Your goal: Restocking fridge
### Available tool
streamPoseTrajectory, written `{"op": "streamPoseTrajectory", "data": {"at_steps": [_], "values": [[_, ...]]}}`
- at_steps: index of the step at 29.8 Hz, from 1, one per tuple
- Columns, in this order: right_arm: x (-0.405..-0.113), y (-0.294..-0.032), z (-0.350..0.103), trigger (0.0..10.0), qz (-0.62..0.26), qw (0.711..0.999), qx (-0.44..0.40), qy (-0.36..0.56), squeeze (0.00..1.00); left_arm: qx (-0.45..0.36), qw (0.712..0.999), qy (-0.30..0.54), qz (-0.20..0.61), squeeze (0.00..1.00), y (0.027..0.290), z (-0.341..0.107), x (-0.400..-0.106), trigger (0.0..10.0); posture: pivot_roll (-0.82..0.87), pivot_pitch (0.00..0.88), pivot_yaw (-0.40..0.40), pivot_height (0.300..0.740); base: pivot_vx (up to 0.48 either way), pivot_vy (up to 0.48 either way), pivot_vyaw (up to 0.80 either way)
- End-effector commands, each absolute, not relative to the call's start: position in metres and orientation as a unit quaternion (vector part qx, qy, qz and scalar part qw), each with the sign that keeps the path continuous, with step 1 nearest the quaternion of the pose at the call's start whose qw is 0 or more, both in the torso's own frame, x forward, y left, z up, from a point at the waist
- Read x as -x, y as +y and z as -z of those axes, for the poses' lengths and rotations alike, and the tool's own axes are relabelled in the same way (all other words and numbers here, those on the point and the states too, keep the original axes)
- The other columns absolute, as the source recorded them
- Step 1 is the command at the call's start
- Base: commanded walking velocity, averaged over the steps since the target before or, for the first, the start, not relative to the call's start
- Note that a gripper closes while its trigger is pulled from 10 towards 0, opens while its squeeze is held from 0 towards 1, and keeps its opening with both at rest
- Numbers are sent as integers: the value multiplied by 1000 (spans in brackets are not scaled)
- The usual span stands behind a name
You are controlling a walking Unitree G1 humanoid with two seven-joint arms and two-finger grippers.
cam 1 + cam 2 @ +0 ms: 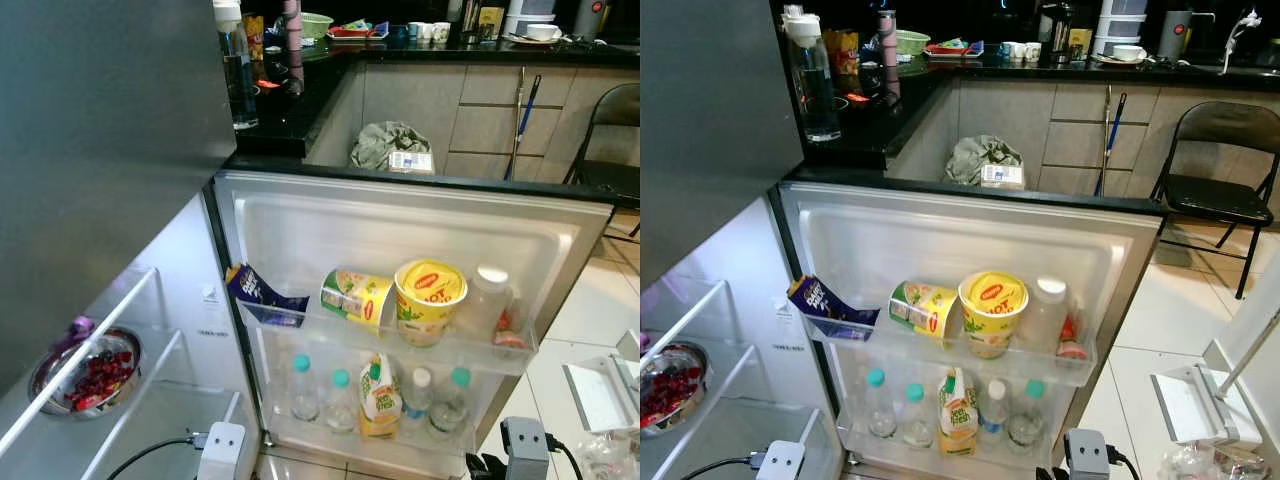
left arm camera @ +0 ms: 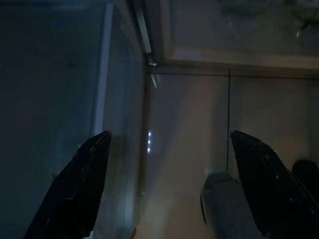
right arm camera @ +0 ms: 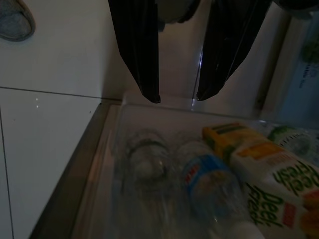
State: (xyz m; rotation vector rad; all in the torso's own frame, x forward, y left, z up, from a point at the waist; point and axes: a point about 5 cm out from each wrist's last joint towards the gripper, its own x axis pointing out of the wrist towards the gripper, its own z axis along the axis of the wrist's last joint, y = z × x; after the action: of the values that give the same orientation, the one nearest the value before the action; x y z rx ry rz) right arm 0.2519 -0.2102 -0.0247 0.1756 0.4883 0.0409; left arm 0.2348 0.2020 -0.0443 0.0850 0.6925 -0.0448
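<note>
The fridge door (image 1: 300, 225) stands open toward me. Its upper shelf holds a blue snack packet (image 1: 255, 292), a yellow-green tin (image 1: 355, 297) on its side, a yellow noodle cup (image 1: 430, 298) and a white bottle (image 1: 485, 300). Several water bottles (image 1: 303, 388) and a juice carton (image 1: 378, 398) stand in the lower shelf. My right gripper (image 3: 179, 97) hangs open just in front of that lower shelf, over the floor. Low beside the fridge body, my left gripper (image 2: 169, 134) is open and holds nothing.
A steel bowl of red berries (image 1: 95, 375) sits on a shelf inside the fridge at left. A black counter (image 1: 285, 115) with a tall bottle (image 1: 235, 65) lies behind the door. A folding chair (image 1: 1220, 170) and a white stand (image 1: 1200, 400) occupy the tiled floor on the right.
</note>
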Motion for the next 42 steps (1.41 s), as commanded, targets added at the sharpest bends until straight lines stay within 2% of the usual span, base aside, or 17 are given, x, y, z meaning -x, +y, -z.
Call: {"op": "streamPoseTrajectory", "data": {"at_steps": [1, 23, 31, 42], "values": [[-250, -210, 26, 10000, -19, 967, -85, 241, 0, -43, 937, 345, 25, 0, 202, 47, -231, 10000, -102, 93, -25, 681, 0, 0, 0], [-251, -207, 22, 10000, -39, 970, -103, 218, 0, -44, 937, 345, 30, 0, 201, 48, -231, 10000, -107, 82, -22, 681, 0, 0, 0], [-251, -209, 23, 10000, -30, 969, -86, 228, 0, -47, 938, 343, 34, 0, 200, 46, -234, 10000, -110, 69, -22, 721, 0, 0, 0], [-254, -206, 19, 10000, -45, 971, -110, 210, 0, -47, 936, 346, 36, 0, 200, 47, -233, 10000, -109, 63, -23, 721, 0, 0, 0]]}}
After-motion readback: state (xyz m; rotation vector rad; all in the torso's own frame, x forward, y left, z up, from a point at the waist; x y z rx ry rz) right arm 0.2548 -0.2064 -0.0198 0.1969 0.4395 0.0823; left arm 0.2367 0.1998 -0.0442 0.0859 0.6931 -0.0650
